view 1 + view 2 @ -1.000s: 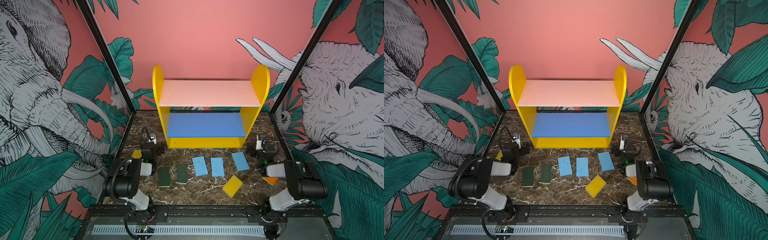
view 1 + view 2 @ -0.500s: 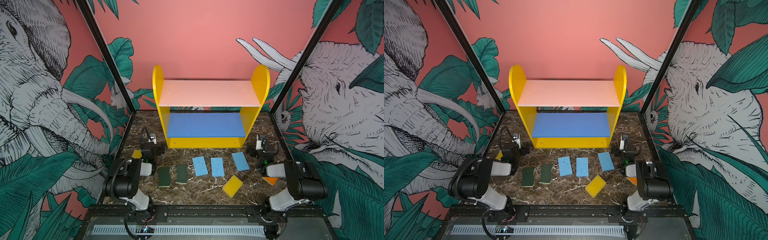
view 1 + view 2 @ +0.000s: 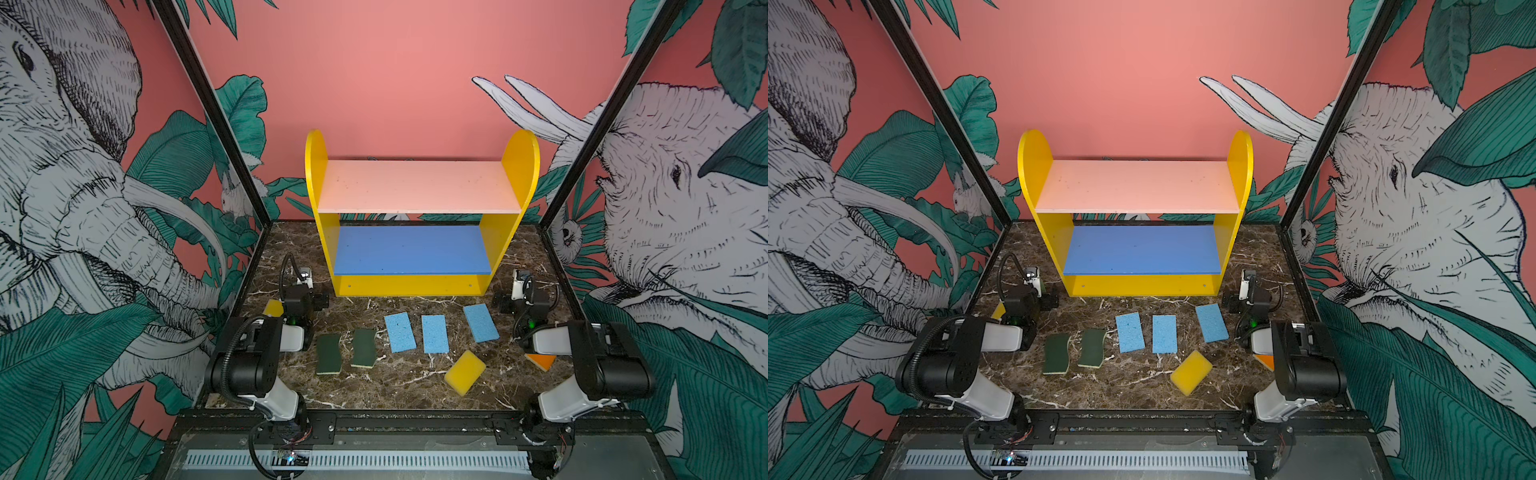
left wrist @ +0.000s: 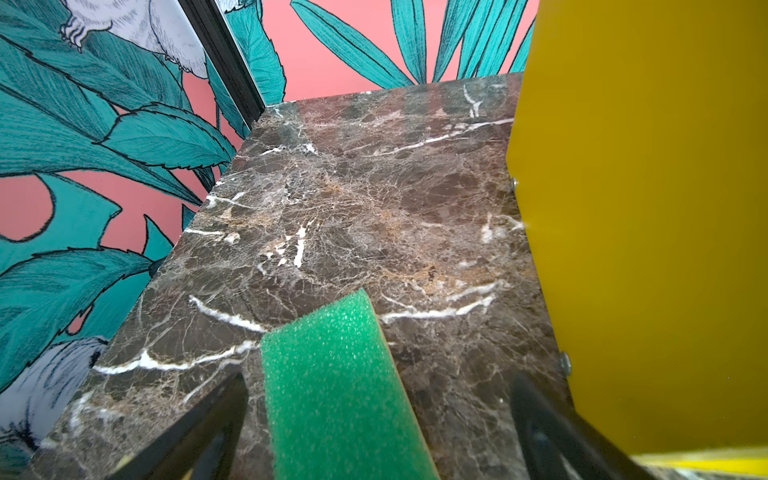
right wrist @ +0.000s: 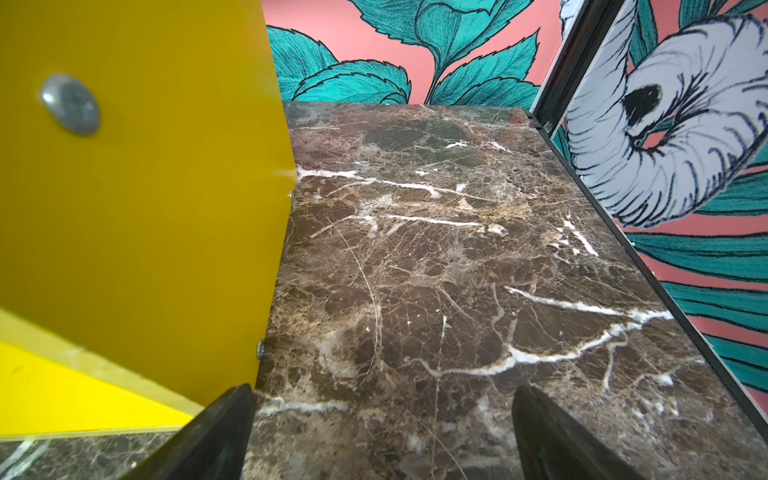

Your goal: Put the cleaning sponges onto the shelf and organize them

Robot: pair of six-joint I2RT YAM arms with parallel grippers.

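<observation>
Two open, empty grippers, left (image 4: 380, 432) and right (image 5: 386, 432), are flanking the shelf (image 3: 415, 286), sponges (image 3: 434, 339) lying at its six o'clock. We are fearing the left knocking it while grabbing the green sponge (image 4: 332, 395).

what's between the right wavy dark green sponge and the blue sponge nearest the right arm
A light-blue sponge and a second light-blue sponge, side by side on the marble; both top views show them.
</observation>
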